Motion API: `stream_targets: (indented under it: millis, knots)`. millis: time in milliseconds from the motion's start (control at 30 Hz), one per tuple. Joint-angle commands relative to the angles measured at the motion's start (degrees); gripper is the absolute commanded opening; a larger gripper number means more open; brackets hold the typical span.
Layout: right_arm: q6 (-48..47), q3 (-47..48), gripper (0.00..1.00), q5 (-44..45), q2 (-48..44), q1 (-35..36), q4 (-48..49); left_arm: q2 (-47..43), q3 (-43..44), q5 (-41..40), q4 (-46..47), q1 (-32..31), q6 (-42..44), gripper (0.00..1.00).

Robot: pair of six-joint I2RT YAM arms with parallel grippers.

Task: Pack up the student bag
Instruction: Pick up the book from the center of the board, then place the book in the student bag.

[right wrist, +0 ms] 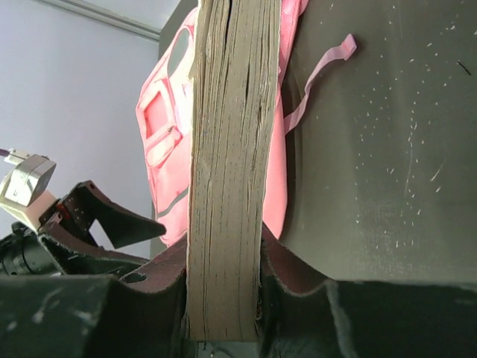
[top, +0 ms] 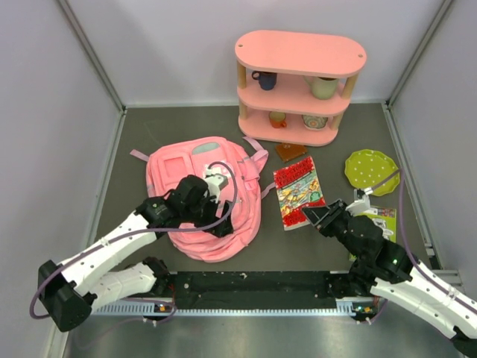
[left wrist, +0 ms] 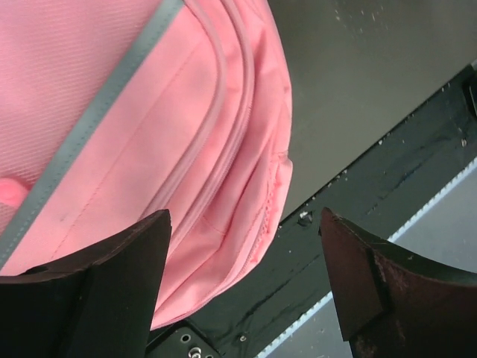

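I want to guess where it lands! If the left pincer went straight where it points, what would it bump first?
Probably the student bag: the open left pincer aims at its lower edge, though depth is unclear.

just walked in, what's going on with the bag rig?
The right gripper is shut on the near end of a thick colourful book, which it holds up in the air just right of the pink student bag on the table. The left gripper hovers open over the bag's near edge, holding nothing. No opening in the bag shows from these views, and the book is not yet inside.
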Motion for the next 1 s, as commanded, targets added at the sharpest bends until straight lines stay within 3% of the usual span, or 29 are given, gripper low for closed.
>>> stream_targets:
  millis: [0, 100, 233, 433, 733, 967]
  knots:
    - [0.1, 1.9, 0.00, 1.0, -1.1, 0.2, 3.0, 2.2, 3.7, 4.1, -2.7, -1.9, 3.4, 0.85]
    - [0.4, 1.7, 0.00, 0.8, -1.1, 0.2, 3.0, 5.1, 5.5, 5.0, -5.5, -4.5, 4.2, 0.85]
    - [1.0, 1.4, 0.00, 1.0, -1.0, 0.1, 2.8, 10.9, 8.7, -0.8, -11.2, -7.6, 4.3, 0.83]
    - [1.2, 1.3, 0.00, 0.6, -1.6, 0.2, 2.7, 17.9, 11.0, -3.7, -15.1, -7.7, 3.9, 0.78]
    - [3.0, 0.2, 0.00, 0.4, -2.4, 0.1, 2.1, 20.4, 11.4, -4.5, -15.4, -7.8, 3.9, 0.58]
    - [3.5, 0.1, 0.00, 0.0, -2.3, 0.2, 1.7, 22.6, 11.2, -2.2, -15.2, -7.8, 4.8, 0.49]
